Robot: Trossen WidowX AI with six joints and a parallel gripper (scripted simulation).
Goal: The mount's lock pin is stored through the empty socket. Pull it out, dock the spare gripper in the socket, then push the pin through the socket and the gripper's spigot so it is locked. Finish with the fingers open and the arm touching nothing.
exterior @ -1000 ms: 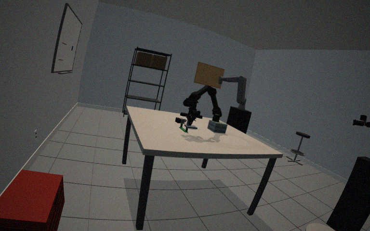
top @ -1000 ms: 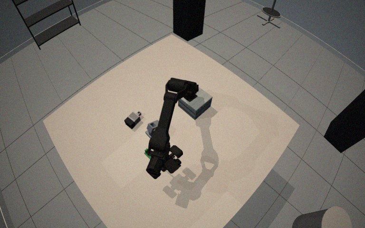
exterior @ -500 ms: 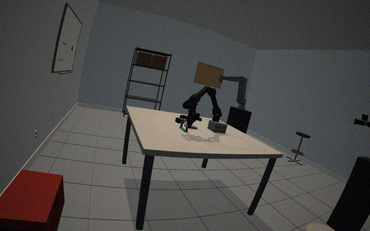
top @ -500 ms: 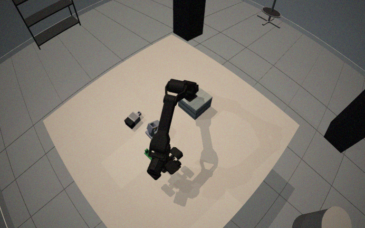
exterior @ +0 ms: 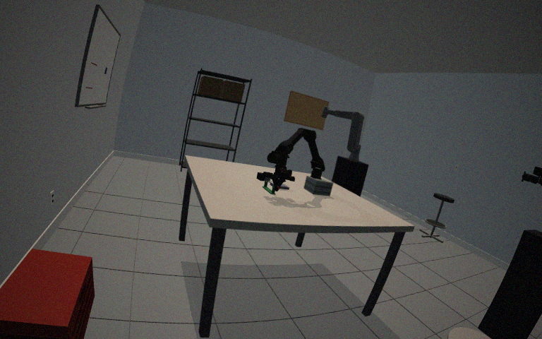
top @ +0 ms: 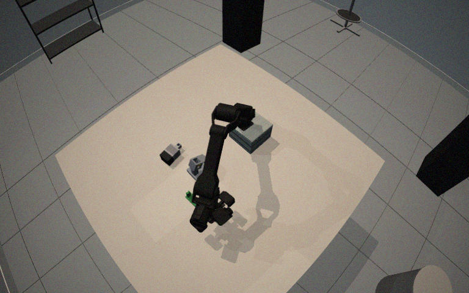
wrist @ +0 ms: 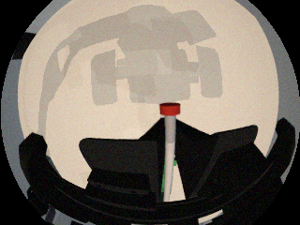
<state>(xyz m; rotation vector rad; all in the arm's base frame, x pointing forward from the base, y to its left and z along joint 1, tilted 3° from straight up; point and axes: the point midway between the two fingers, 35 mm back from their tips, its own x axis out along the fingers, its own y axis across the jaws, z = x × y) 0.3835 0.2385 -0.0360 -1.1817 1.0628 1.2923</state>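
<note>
The lock pin (wrist: 170, 133), a pale rod with a red head, stands between the fingers of my gripper (wrist: 167, 122) (exterior: 277, 186), which is shut on it. The red head is toward the top of the wrist view. The green two-post rack (top: 189, 195) (exterior: 268, 191) is on the table below the gripper, partly hidden by the arm in the top view. The grey mount (top: 195, 165) stands behind the gripper, its angled socket empty at the top and partly covered by the arm. The spare gripper (top: 171, 153), grey with a black end, lies left of the mount.
The arm's base stands on a grey-blue block (top: 251, 140) (exterior: 317, 186) to the right of the mount. The upper arm (top: 214, 155) passes close above the mount. The table (top: 138, 113) (exterior: 239, 215) carries the arm's shadow on its right part.
</note>
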